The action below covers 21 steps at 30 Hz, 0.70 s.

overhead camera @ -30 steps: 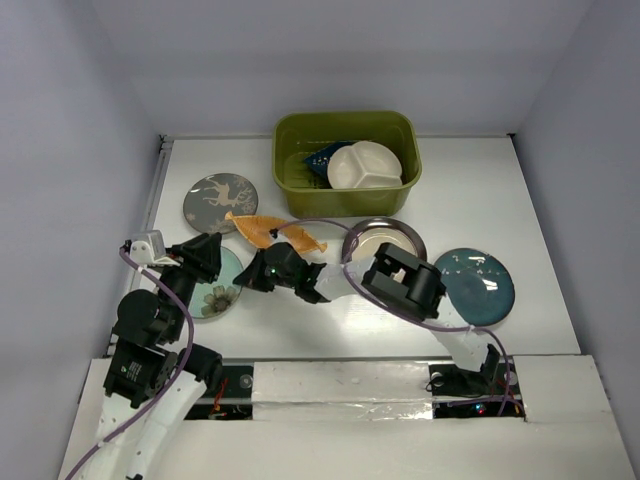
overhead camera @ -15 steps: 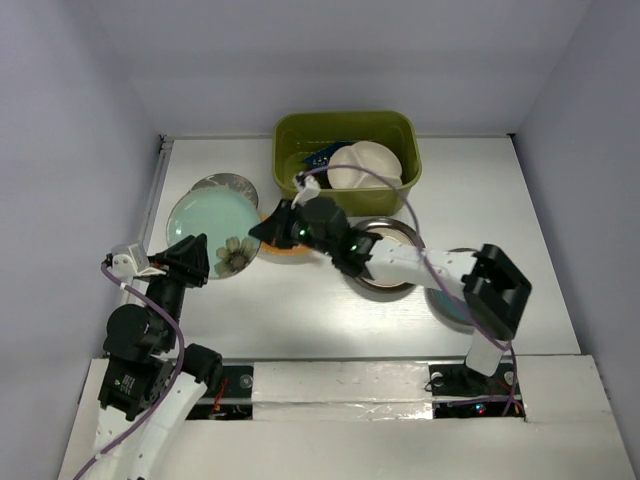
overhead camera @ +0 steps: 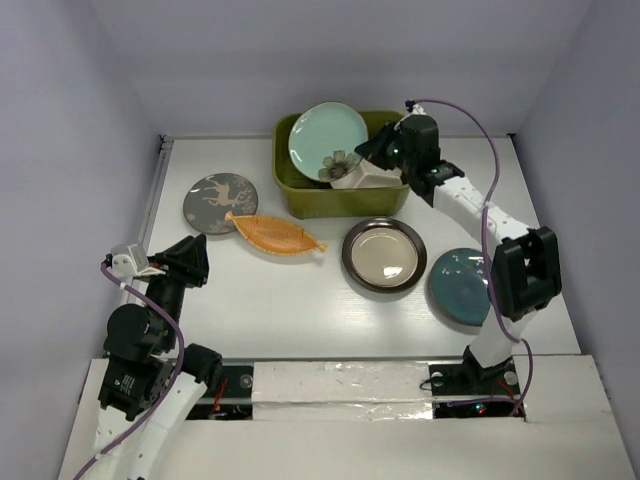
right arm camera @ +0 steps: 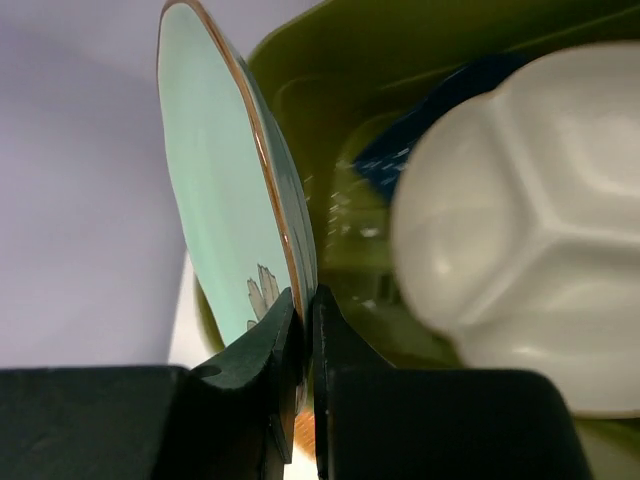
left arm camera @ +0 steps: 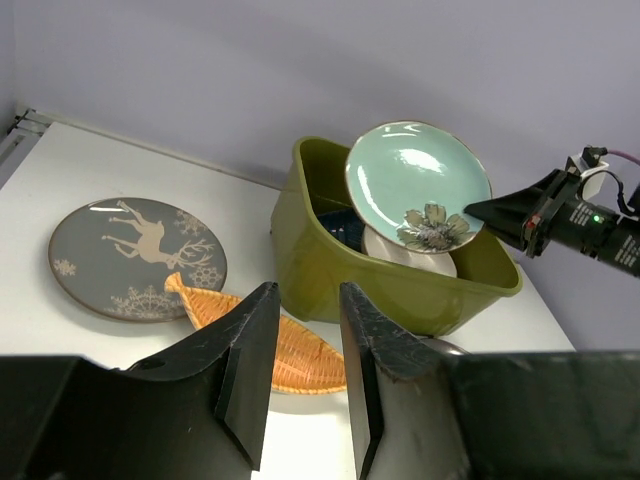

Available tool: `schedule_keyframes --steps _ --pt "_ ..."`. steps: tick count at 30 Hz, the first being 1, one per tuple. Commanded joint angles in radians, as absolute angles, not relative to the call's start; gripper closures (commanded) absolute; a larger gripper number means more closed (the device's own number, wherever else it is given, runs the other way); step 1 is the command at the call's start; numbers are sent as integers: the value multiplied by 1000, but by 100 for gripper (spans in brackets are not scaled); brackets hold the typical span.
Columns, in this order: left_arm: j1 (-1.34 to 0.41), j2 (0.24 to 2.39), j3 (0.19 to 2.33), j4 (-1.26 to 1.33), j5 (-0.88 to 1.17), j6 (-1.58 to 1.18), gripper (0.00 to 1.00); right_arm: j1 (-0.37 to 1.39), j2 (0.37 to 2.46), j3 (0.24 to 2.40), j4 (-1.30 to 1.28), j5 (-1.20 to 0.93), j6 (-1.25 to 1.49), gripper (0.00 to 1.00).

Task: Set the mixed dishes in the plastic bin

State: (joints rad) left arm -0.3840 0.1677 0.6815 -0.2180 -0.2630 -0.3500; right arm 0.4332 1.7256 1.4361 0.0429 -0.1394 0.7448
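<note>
Greenish plate (overhead camera: 328, 142) is now up over the plastic bin (overhead camera: 300, 196), nearly on edge, flower decal at the bottom. A second ago it was flat on the table (overhead camera: 280, 300) at the left, by the left arm. Half a second ago it was lifted above the deer plate (overhead camera: 221, 203). So the carry is basically done and only the lowering and release are left.

Right gripper (right arm camera: 303, 318) is clamped on the plate's lower rim, with the fingers pinched tight either side of the brown edge. The arm has swung from mid-table out to the far side.

Already in the bin: cream three-compartment plate (right arm camera: 520, 250), with the dark blue one (right arm camera: 430, 120) partly under it. As I read it, the green plate hangs over the left part of the bin, beside the cream plate. If it drops straight down it probably lands leaning on that one, not flat. I'd lower it and tip it first.

Left gripper (left arm camera: 306, 300) is still at the near left. Jaws are apart with nothing between them.

Still out on the table: deer plate, orange leaf plate (overhead camera: 275, 235) just beside it, brown-rimmed cream plate (overhead camera: 384, 254), teal round plate (overhead camera: 460, 287). Call it three in once this lands, four to go.
</note>
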Motion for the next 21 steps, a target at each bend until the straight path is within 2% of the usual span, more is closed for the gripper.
schedule_keyframes --steps 1,10,21 --pt "-377 155 709 -184 -261 -354 72 375 1744 1594 62 -274 718 100" --pt "-377 152 710 -184 -264 -356 72 272 1994 1848 -130 -342 677 100" --pt "-377 155 712 -183 -271 -357 72 229 2097 1891 -192 -333 666 100"
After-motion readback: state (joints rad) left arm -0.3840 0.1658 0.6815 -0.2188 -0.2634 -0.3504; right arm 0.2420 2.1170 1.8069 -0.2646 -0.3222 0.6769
